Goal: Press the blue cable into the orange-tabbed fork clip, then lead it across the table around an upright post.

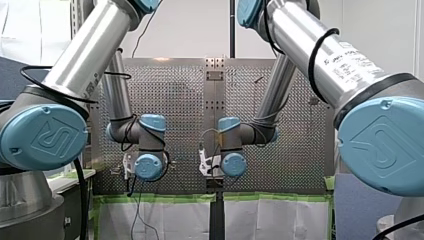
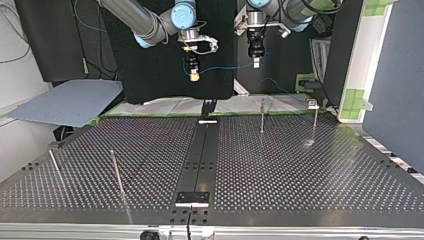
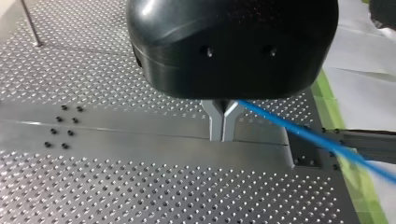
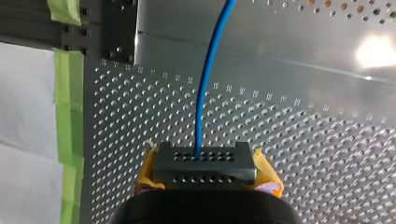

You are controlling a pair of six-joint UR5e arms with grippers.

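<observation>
Nearest: my right gripper (image 4: 204, 158), yellow pads closed tight on a dark holed block (image 4: 205, 171). The blue cable (image 4: 201, 93) runs out of that block. My left gripper (image 3: 223, 134) has its metal fingers meeting at the tips, with the cable leaving beside them, so it is likely pinched there.

Both hang high above the far end of the dark centre strip (image 2: 199, 160) of the table (image 2: 300, 170), cable slung between them. Orange-tabbed clip: can't pick it out.

Step, as judged: carrying the cable in, nothing pressed yet. Next move calls for locating the clip and lowering both ends together, cable taut. The nearest upright post (image 2: 262, 116) stands beside the strip's far end.
</observation>
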